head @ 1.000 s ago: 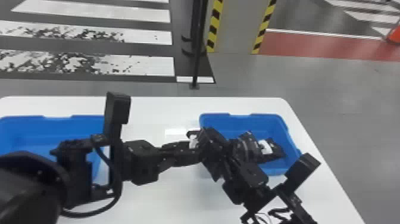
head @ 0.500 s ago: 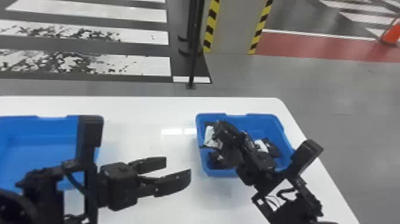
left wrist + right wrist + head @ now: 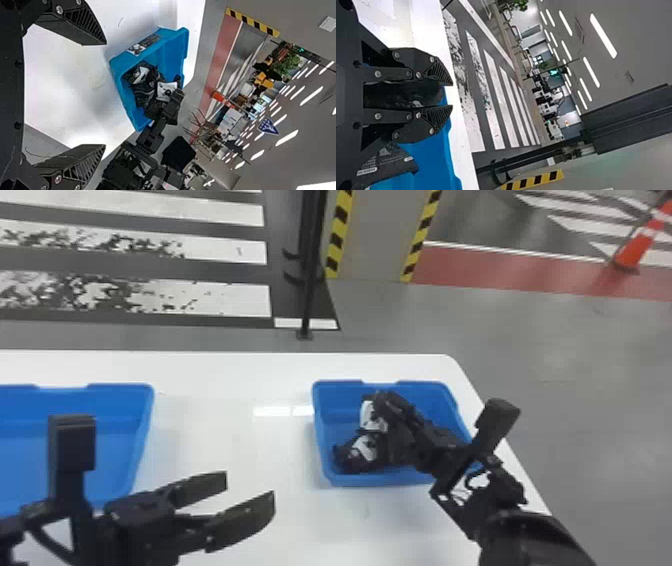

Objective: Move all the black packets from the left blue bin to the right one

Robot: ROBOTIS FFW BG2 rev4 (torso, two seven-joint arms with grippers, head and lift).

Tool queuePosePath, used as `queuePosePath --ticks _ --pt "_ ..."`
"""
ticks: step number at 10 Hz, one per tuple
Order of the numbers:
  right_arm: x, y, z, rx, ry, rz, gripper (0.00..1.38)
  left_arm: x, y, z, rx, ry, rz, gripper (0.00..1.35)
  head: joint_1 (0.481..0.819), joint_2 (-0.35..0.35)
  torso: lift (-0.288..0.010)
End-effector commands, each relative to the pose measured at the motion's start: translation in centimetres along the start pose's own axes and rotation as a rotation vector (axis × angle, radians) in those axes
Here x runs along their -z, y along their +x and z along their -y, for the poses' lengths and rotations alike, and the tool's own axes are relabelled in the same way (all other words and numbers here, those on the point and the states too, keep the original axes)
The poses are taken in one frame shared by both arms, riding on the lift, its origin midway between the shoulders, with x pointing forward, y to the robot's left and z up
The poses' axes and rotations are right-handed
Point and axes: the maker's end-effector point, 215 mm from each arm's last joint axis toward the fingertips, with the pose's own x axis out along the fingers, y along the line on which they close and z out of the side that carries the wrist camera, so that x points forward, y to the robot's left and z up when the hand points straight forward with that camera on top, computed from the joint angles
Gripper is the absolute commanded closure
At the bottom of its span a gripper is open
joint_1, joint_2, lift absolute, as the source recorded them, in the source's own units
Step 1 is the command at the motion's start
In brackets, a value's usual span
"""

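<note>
blue bins (image 3: 350, 479) on white table (image 3: 235, 445), orange cone (image 3: 636, 251) beyond

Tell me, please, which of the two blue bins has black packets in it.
The right bin, near the rounded corner of the table: black packets lie in it, while the left bin shows bare blue floor.

Black, white-patched packets (image 3: 144, 93) jumbled in right blue bin (image 3: 345, 417)

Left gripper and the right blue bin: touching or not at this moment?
Apart. In the head view, bare white table shows between the left gripper, its jaws open, and the right blue bin.
</note>
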Motion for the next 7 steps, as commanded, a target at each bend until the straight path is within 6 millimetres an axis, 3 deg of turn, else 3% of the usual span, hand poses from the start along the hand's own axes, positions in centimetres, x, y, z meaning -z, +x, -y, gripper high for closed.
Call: queuePosePath --ticks 1,2,3,5,7 --pt "0.3 -0.1 1.5 0.022 -0.016 -0.023 0.46 0.2 -0.5 0.0 -0.008 -0.005 0.004 0.14 0.695 -0.239 -0.14" --pt "-0.5 -0.4 2.2 0.043 -0.042 -0.006 0.2 -0.3 -1.2 -0.1 -0.025 0.007 0.024 0.14 0.695 -0.245 -0.14" --pt "-1.9 -1.1 3.0 0.065 -0.079 0.035 0.09 -1.3 -2.0 -0.5 -0.044 0.031 0.061 0.14 0.695 -0.251 -0.14" --pt "-6.3 -5.2 3.7 0.133 -0.232 0.132 0.1 -5.0 -5.3 -2.9 -0.151 0.126 0.21 0.14 0.695 -0.258 -0.14" --pt "-6.5 -9.2 -0.5 0.116 -0.277 0.161 0.1 -6.3 -11.2 -6.4 -0.337 0.208 0.311 0.14 0.695 -0.236 -0.14"
